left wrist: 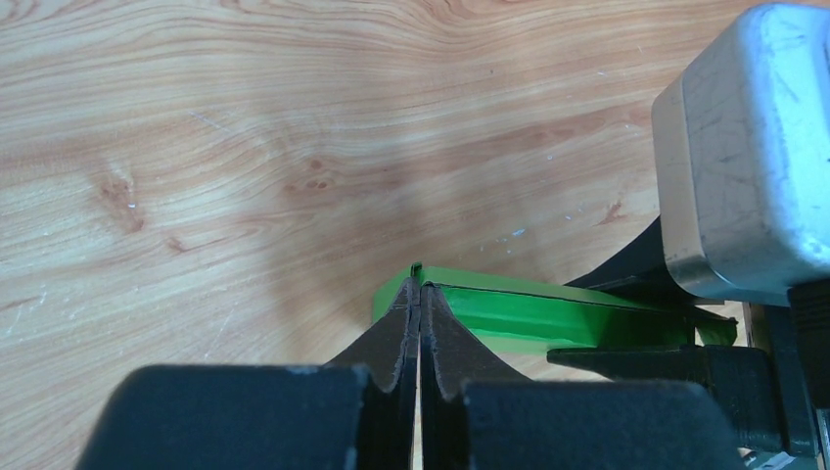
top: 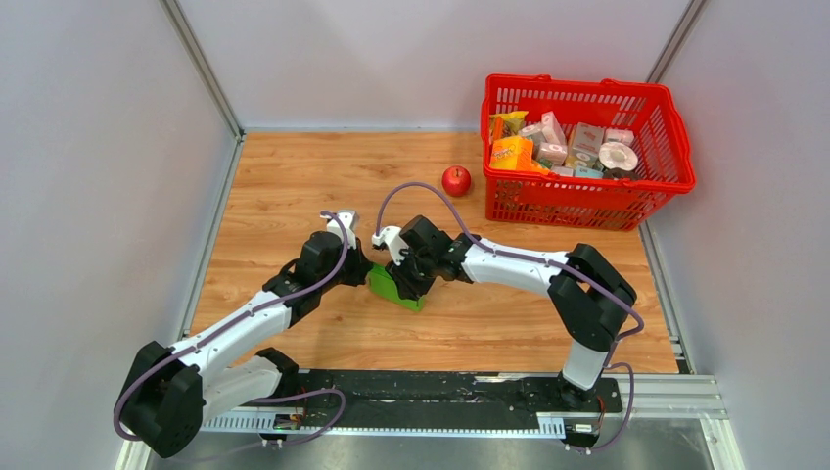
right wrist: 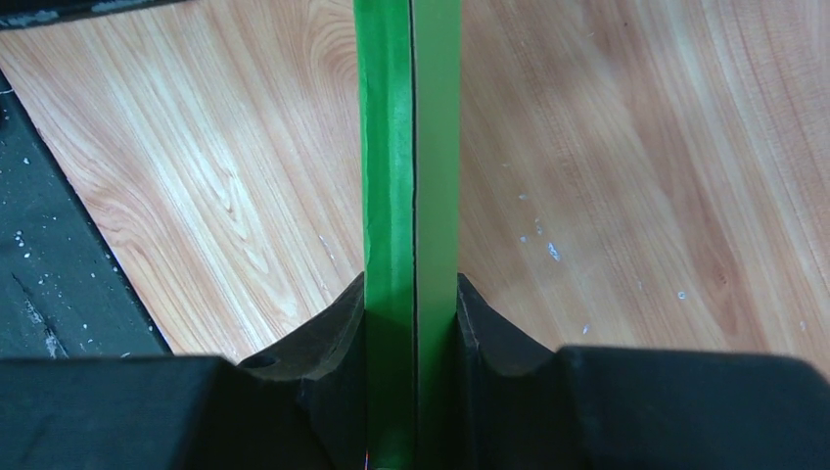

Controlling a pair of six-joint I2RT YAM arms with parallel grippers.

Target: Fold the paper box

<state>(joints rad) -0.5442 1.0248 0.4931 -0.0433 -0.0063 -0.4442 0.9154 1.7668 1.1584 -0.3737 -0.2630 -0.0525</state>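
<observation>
Our left claw [left wrist: 419,305] pinched shut on one edge of the green paper box [top: 393,287], our right claw [right wrist: 411,299] clamped tight across its body, near the counter's [top: 294,186] middle

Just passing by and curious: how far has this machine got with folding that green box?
Seems well along. Done: the paper box is gripped in two places. In hand: the left claw pinches one corner, the right claw holds the box across its width. Left: a long box shape already shows, so mostly closing the end remains.
</observation>
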